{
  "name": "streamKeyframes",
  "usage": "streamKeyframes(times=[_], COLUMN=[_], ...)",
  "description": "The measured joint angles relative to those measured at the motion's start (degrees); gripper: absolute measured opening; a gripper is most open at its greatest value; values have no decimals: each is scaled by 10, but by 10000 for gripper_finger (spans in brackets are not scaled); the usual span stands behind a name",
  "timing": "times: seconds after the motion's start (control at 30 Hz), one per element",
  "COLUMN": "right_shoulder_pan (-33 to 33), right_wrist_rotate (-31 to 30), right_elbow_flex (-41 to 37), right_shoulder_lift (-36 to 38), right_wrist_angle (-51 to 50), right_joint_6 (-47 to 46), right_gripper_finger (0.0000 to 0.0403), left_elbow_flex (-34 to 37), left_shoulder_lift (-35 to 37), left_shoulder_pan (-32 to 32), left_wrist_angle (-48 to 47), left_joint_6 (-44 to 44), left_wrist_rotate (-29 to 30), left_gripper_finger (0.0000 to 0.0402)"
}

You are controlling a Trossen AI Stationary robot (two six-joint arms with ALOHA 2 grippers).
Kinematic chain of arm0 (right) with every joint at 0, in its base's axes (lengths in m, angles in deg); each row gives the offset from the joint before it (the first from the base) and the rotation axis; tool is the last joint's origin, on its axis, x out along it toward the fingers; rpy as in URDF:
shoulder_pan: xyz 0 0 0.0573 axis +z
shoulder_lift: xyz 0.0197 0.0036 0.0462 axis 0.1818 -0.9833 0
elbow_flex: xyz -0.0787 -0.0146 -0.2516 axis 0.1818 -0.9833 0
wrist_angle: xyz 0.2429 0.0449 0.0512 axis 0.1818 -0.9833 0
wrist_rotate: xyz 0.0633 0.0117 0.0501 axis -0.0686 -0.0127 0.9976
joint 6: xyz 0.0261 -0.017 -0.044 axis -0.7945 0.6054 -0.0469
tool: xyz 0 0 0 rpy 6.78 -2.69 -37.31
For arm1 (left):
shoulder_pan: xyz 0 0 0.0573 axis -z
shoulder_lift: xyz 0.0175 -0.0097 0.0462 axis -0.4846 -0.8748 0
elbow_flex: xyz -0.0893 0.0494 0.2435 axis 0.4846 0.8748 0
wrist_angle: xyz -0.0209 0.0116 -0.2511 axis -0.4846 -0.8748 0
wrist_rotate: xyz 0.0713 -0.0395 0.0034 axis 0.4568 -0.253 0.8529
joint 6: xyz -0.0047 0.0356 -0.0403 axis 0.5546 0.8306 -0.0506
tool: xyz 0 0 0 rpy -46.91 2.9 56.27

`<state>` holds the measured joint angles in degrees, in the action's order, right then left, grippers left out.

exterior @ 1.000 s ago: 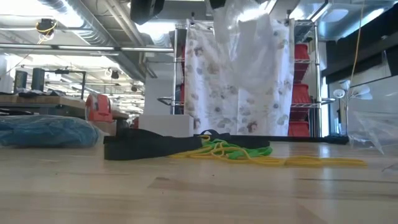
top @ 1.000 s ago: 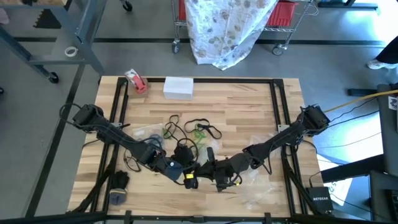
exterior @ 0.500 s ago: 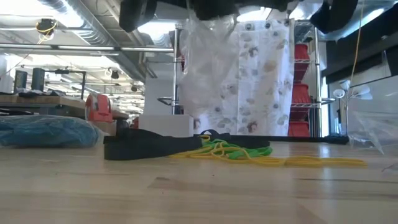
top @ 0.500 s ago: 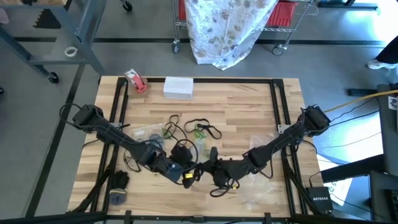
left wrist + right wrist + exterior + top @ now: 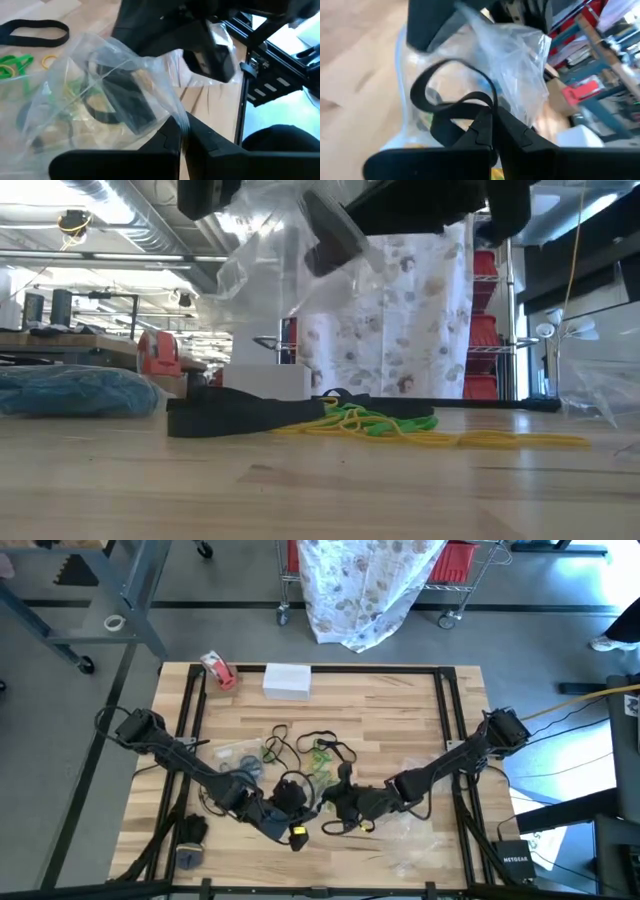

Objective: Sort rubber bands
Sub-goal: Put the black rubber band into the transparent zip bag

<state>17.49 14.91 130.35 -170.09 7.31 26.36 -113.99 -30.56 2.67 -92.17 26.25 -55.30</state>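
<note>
My left gripper [image 5: 182, 134] is shut on a clear plastic bag [image 5: 100, 75], held up over the table's near middle [image 5: 300, 818]. My right gripper [image 5: 492, 119] is shut on a black rubber band [image 5: 451, 82] and faces my left one [image 5: 332, 800]. In the left wrist view, its finger and the band [image 5: 102, 116] show through the bag's clear wall. More rubber bands in black, green and yellow [image 5: 305, 752] lie loose on the wooden tabletop and also show in the low view [image 5: 350, 420]. My left gripper pinches the clear bag's upper edge [image 5: 176, 116] between its two fingers, which slant downward. The bag is lifted clear of the table and billows out in front of the fingers. My right gripper pinches one stretch of the flat black band [image 5: 470, 111] between its two fingers. The rest of the loop [image 5: 427, 85] arches out beyond the fingertips, toward the bag.
A red-and-white tape roll [image 5: 218, 671] and a white box [image 5: 287, 681] stand at the far edge. More clear bags lie at the near right [image 5: 412, 840] and left of the bands [image 5: 235, 754]. A black frame [image 5: 192, 720] borders the tabletop.
My right gripper has sunk, rolled and tipped toward level, moving with the black band toward the table's far edge. In the low view the bag, which hung straight down, now billows out to the left, and a finger of a gripper has come into sight.
</note>
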Motion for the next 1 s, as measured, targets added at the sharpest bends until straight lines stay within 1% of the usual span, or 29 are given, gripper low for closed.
streamKeyframes(times=[0.1, 0.27, 0.4, 0.53, 0.6, 0.73, 0.77, 0.9, 1.0], right_shoulder_pan=[6, 7, -18, -48, -58, -64, -64, -63, -66], right_wrist_rotate=[13, 24, -3, -28, -25, 38, 45, 45, 60], right_elbow_flex=[0, 0, 0, 0, 0, 0, 0, 0, 0], right_shoulder_lift=[0, 0, 0, 0, 0, 0, 0, 0, 0], right_wrist_angle=[0, 0, -17, -41, -38, 15, 23, 13, 3], right_joint_6=[-42, -172, -316, -427, -475, -494, -498, -546, -565], right_gripper_finger=[10, 10, 10, 10, 10, 10, 10, 18, 48], left_elbow_flex=[2, 2, 3, 3, 3, 3, 3, 3, 3], left_shoulder_lift=[0, 0, 0, 0, 0, -2, -2, -2, -2], left_shoulder_pan=[-6, -19, -29, -30, -30, -29, -31, -35, -36], left_wrist_angle=[-3, 7, 8, 8, 5, 0, 0, 0, -1], left_joint_6=[-3, -4, -5, -5, -5, -4, -3, 1, 2], left_wrist_rotate=[12, 44, 48, 50, 50, 53, 55, 58, 59], left_gripper_finger=[1, 1, 1, 1, 1, 1, 1, 1, 1])
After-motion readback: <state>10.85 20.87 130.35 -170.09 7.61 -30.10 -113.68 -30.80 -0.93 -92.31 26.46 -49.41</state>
